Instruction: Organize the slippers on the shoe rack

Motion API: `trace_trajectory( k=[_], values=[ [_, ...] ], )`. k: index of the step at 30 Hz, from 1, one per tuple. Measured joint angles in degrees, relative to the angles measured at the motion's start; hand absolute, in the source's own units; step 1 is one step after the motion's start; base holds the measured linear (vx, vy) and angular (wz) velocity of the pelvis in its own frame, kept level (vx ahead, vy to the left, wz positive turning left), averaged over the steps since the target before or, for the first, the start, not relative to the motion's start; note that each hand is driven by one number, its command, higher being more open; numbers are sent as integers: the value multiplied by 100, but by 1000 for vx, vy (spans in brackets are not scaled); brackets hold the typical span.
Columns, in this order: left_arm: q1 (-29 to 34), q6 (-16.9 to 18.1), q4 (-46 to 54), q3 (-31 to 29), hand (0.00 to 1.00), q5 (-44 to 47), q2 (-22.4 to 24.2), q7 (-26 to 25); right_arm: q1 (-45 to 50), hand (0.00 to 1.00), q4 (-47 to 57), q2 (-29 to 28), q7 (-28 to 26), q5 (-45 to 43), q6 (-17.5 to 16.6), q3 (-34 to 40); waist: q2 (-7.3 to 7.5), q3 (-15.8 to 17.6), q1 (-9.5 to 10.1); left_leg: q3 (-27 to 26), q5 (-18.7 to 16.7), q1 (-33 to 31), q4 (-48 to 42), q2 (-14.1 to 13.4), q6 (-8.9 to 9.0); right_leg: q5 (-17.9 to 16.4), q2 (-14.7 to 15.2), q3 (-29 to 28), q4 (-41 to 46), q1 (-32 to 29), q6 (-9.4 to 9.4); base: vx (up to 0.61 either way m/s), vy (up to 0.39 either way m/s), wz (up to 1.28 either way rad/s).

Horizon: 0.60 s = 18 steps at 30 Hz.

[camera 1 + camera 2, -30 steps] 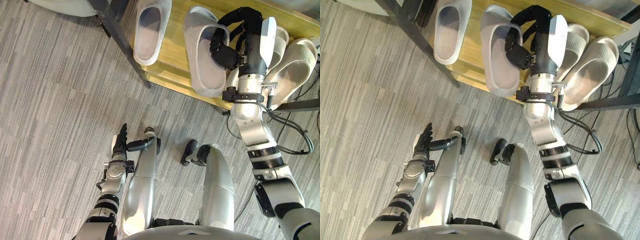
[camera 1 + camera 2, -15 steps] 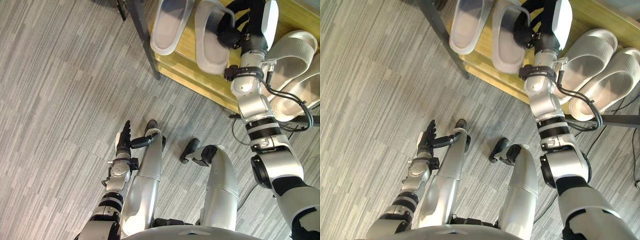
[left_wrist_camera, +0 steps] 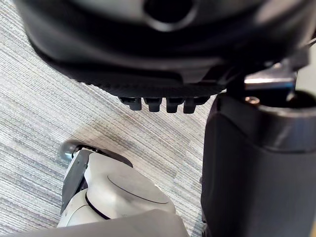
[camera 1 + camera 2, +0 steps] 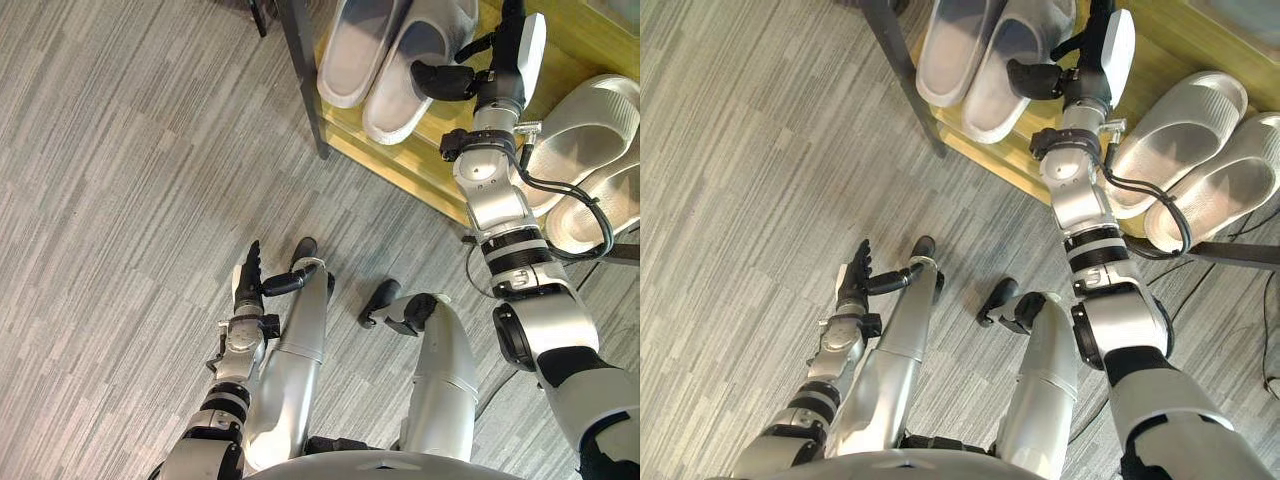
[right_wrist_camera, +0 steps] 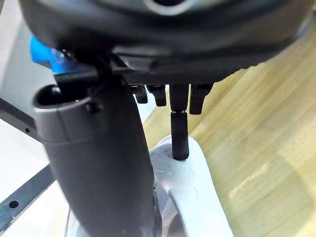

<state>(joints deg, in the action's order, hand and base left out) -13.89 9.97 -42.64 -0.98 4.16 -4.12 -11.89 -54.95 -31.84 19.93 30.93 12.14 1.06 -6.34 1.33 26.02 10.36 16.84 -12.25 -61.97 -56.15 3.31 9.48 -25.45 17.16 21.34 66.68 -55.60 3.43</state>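
1. Left eye view: the white slipper (image 4: 395, 100) lies on the shoe rack's wooden shelf (image 4: 400, 165), open side up and heel towards the shelf's front edge. It sits tight beside its mate (image 4: 350, 55).
2. Both are smooth and pale grey-white, each with a broad strap. Their toe ends are cut off by the picture's top.
3. The right hand (image 4: 505, 60) is over the slipper, slack and clasping nothing. Its thumb (image 5: 98, 163) juts straight out above the footbed. In the right wrist view one fingertip (image 5: 180, 133) rests on the strap.
4. Bare wood lies between these two and a second pair of ribbed slippers (image 4: 590, 115) further right. That pair is partly behind the right arm and clipped by the picture's edge.
5. A dark rack leg (image 4: 303, 70) stands just left of the mate, and beyond it lies grey striped floor (image 4: 130, 200).
6. The left hand (image 4: 245, 285) hangs low over the floor, fingers straight, holding nothing.
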Motion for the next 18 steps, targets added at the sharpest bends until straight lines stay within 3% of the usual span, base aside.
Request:
trace_trajectory(
  k=[18],
  values=[
    [133,-286,-141,-223,100,-23,-112,-6,1855,100,1808,-716,-197,19,-69,23,80,-47,-135,-225,-5,599,360,-300,-9,76,-239,-96,-407,486,-52,45,37,-7]
  ],
)
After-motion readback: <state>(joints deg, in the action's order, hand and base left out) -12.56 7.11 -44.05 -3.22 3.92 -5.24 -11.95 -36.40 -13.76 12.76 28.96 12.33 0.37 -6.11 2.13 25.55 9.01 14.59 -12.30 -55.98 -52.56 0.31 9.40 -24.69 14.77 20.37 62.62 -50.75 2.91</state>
